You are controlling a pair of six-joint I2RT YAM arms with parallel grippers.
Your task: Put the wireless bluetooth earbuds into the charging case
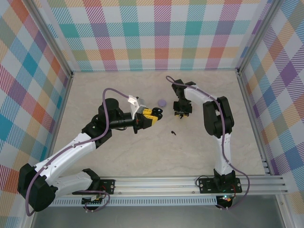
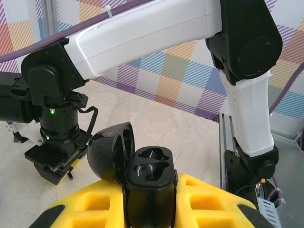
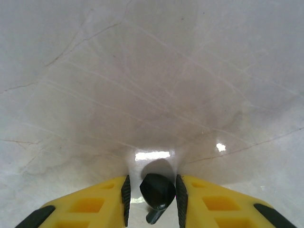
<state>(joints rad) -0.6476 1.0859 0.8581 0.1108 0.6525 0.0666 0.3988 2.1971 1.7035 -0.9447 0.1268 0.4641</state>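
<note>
Where the arms meet: mid-table on the marble-patterned table (image 1: 118, 156), the two grippers near each other, not touching.
Left gripper (image 1: 153, 114): its yellow fingers (image 2: 90, 204) are clamped on the black charging case (image 2: 151, 187), one on each side of the base.
Black charging case: held off the table with its mouth turned toward the right arm; the lid (image 2: 110, 154) is swung open on the hinge (it hangs out to the left in the left wrist view), and both wells are bare.
Right gripper (image 1: 183, 113): pointed down close over the table, its yellow fingers (image 3: 213, 204) closing around a black earbud (image 3: 156, 190).
Black earbud at the right gripper: sits between the dark pads, rounded body toward the table, stem toward the wrist; whether it touches the surface cannot be told.
Loose black earbud (image 1: 173, 132): lying on the table nearer the bases, between the two grippers and apart from both.
Lilac round case (image 1: 162, 102): on the table just beyond the left gripper; open or closed cannot be told (too small).
</note>
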